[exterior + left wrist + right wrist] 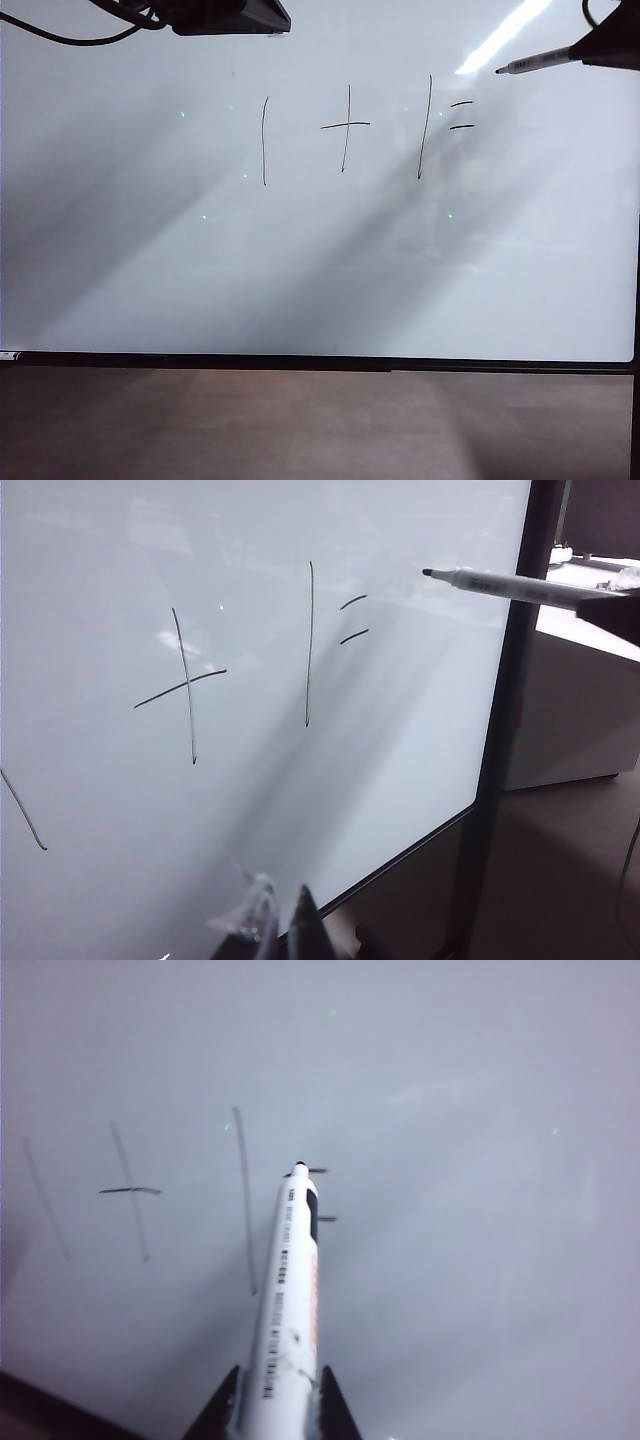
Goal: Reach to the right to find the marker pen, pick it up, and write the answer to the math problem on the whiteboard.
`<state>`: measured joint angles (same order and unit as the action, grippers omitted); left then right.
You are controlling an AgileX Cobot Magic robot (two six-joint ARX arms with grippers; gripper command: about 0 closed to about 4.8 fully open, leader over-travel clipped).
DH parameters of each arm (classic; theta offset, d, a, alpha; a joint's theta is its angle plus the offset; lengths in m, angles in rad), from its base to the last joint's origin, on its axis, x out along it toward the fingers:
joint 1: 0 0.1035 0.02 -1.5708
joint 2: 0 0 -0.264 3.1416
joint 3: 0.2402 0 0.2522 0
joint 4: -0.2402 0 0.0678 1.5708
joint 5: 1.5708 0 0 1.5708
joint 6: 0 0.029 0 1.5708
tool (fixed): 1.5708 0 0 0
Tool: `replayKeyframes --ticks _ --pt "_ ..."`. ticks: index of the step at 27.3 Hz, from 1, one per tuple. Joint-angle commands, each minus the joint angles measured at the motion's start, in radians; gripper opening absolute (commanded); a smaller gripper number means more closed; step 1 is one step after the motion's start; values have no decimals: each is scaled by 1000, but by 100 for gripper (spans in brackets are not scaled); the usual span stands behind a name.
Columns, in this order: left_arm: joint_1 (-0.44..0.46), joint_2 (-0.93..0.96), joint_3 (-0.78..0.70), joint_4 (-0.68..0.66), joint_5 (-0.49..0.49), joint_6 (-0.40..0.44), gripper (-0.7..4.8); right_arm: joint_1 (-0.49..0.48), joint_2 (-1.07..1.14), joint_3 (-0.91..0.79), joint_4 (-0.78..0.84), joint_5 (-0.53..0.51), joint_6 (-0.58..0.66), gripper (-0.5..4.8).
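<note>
**Pen gripped at upper right, tip near the equals sign**

Whiteboard [320, 280] fills nearly the whole exterior view, glossy white, thin black frame along its lower and right edges, a bright light streak reflected near its top right. Math problem [365, 128] sits in the upper middle of the board — tall slanted one, plus, second tall one, then two short equals strokes. Board surface right of the equals strokes is bare white.

Right tool [272, 1400] is clamped on the marker pen [288, 1290]: in the right wrist view the two dark fingers [222, 1410] press either side of the pale barrel near its rear end, and the barrel with its small dark print runs straight out ahead of them. In the exterior view the right tool [600, 48] comes in at the upper right corner, the pen [535, 63] sticking out leftward, dark tip pointing toward the board, up and to the right of the equals strokes. Cannot tell whether the tip touches the surface. Left wrist view shows the same pen [510, 584] in front of the board's right frame edge, tip just beside the equals strokes.

Left tool [285, 925] — only dark tips and a clear pad at the edge of the left wrist view, near the board; closed, holding nothing. Its arm shows as a dark housing [225, 15] at the top left of the exterior view.
</note>
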<state>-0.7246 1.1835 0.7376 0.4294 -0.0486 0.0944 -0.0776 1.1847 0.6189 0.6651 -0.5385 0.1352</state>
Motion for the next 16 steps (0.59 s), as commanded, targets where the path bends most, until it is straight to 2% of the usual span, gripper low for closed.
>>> replayKeyframes --ticks 1,16 --pt "-2 -3 3 12 4 3 27 0 46 7 98 6 -6 -5" --pt "-2 -3 3 13 4 3 27 0 99 60 140 31 -12 -5"
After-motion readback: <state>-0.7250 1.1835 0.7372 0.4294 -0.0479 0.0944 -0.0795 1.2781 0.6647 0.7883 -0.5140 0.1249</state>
